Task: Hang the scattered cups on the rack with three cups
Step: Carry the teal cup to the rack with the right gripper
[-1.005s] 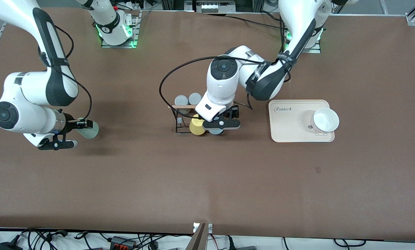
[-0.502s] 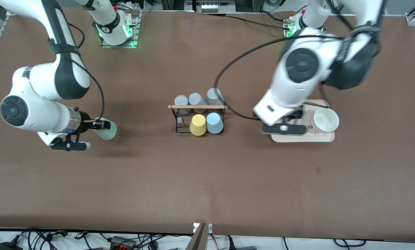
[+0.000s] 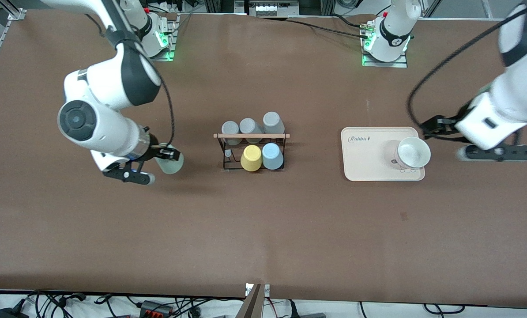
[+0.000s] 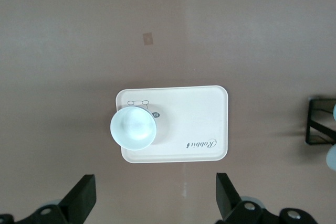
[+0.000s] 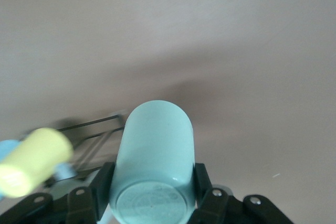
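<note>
The black wire rack with a wooden rod stands mid-table. The light blue cup sits upside down on it beside the yellow cup, with three grey cups on the row nearer the arms' bases. My right gripper is shut on the mint green cup, held upside down over the table, apart from the rack toward the right arm's end. In the right wrist view the fingers clamp the mint cup, and the rack and yellow cup show ahead. My left gripper is open and empty.
A beige tray with a white bowl lies toward the left arm's end of the table. The left gripper hangs over bare table beside it. The left wrist view shows the tray, the bowl and the rack's edge.
My left gripper left the light blue cup on the rack and swung away, past the tray toward its own end. My right gripper carried the mint cup closer to the rack.
</note>
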`<state>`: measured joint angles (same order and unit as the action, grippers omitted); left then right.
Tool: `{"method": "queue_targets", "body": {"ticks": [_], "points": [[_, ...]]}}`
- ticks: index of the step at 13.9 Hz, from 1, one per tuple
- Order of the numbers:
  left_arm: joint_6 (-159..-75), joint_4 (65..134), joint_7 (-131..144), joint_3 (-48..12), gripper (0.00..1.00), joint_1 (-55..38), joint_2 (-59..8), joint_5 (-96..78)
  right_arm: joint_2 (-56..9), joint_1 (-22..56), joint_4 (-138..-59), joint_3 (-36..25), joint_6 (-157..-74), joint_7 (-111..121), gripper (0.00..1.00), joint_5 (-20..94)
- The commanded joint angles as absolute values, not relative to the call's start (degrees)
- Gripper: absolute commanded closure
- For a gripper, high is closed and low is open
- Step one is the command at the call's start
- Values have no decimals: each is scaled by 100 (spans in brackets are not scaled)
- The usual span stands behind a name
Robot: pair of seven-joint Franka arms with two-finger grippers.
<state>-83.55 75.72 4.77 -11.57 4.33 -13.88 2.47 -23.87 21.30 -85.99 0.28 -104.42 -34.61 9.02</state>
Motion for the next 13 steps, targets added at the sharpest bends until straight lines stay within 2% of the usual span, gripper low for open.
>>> {"method": "queue_targets", "body": {"ticks": [1, 3, 4, 7, 13], "points": [[-8934, 8749, -419, -488, 0, 196, -452, -96, -2688, 2390, -8096, -17, -10415, -4016, 72, 1248], [-9525, 9752, -439, 261, 0, -472, 208, -114, -2856, 2504, -7928, -9, -10432, -4270, 72, 1257], [-9632, 9886, -474, 307, 0, -466, 281, -106, -2926, 2609, -7919, -9, -10450, -4463, 72, 1257], [-9624, 9835, -440, 308, 0, -448, 220, -27, -3102, 2812, -7849, -9, -10740, -4999, 72, 1257], [-9536, 9581, -518, 264, 0, -457, 149, -18, -3339, 3120, -7690, -9, -10784, -5634, 72, 1292]]}}
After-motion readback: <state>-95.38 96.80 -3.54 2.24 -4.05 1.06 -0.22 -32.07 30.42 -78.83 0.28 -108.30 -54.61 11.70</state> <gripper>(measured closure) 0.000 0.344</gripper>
